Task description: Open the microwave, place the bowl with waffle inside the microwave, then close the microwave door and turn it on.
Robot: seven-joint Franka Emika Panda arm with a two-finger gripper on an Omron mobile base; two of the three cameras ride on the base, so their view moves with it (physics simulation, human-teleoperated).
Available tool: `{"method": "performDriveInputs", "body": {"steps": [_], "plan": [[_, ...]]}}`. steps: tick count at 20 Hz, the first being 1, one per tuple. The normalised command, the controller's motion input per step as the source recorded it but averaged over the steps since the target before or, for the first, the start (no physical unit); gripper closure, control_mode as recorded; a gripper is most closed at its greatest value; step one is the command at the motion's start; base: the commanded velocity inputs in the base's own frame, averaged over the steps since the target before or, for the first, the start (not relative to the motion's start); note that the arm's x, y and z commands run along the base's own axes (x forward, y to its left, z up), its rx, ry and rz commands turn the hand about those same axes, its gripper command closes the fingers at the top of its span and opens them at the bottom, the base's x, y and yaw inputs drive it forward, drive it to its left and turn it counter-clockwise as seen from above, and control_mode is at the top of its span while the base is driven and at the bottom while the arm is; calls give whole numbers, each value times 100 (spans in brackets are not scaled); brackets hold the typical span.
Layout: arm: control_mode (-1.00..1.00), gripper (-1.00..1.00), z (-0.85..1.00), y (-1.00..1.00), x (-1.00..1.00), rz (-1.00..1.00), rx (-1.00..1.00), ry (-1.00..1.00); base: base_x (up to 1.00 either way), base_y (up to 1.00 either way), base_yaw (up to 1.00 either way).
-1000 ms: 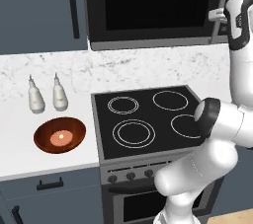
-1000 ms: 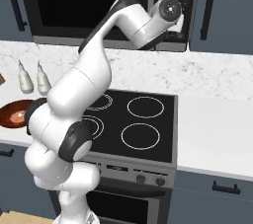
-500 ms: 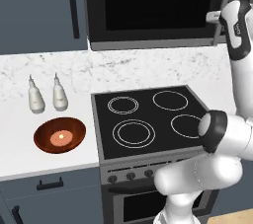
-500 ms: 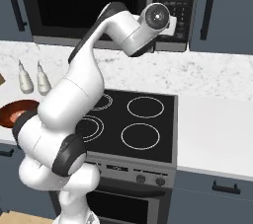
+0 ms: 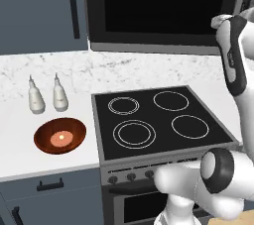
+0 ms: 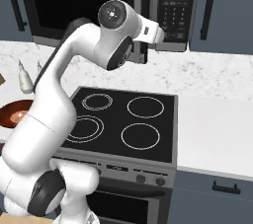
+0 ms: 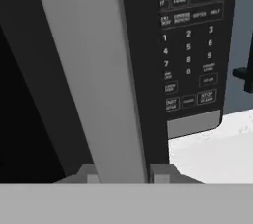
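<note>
The arm has swung nearer the microwave (image 6: 99,6). The gripper (image 7: 123,171) has narrowed, its fingers (image 7: 91,173) now flanking the grey handle (image 7: 94,70) of the microwave door (image 5: 163,13).

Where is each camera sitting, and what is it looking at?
Left base view: behind the arm's left, facing stove, bowl, microwave; arm at right.
Right base view: behind the arm's right, facing stove, keypad; arm at left.
Hand view: on the hand, close to the door handle; gripper at bottom.
Both base views share stove, bowl and microwave.
</note>
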Motion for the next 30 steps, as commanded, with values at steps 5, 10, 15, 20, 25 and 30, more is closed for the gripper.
{"method": "performDriveInputs", "body": {"steps": [5,10,15,20,25,30], "plan": [[-100,100,4,60,-100,-35,-14,9,0,0,0],[-100,100,0,84,-88,-37,-24,9,0,0,0],[-100,100,0,100,-76,-30,-30,0,0,0,0],[-100,100,0,100,-62,-25,-27,-14,0,0,0],[-100,100,-2,100,-50,-24,-23,-20,0,0,0],[-100,100,-5,100,-18,-25,-19,-5,0,0,0]]}}
